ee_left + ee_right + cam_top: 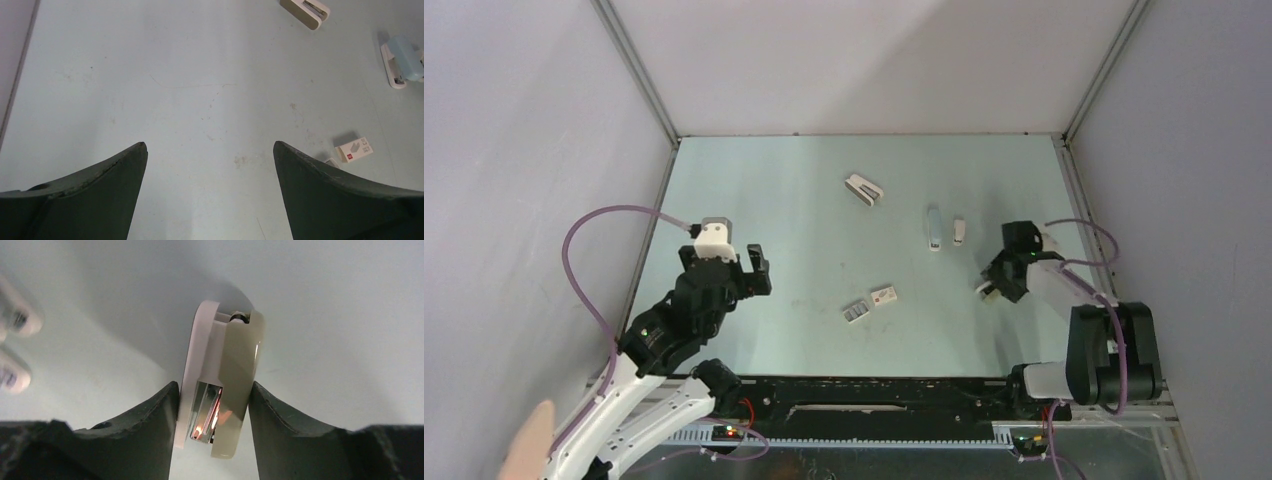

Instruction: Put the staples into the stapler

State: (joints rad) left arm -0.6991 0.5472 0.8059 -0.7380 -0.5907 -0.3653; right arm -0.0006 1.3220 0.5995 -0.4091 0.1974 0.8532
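A beige stapler with a white base (235, 355) stands between my right gripper's (212, 390) fingers, its metal staple channel showing. Both fingers touch its sides, so the gripper is shut on it. In the top view this right gripper (999, 282) is low over the table's right side, and a pale end of the stapler (985, 289) pokes out. The staples (856, 312) lie in a small white tray near the table's middle front. My left gripper (722, 262) hovers at the left, open and holding nothing (210, 147). Its right finger hides most of the tray (331, 162).
A white box sleeve with a red mark (885, 296) (354, 149) lies beside the tray. Another beige stapler (864, 188) (305, 7) sits further back. A blue stapler (935, 228) (402, 60) and a small white one (959, 231) lie left of the right gripper.
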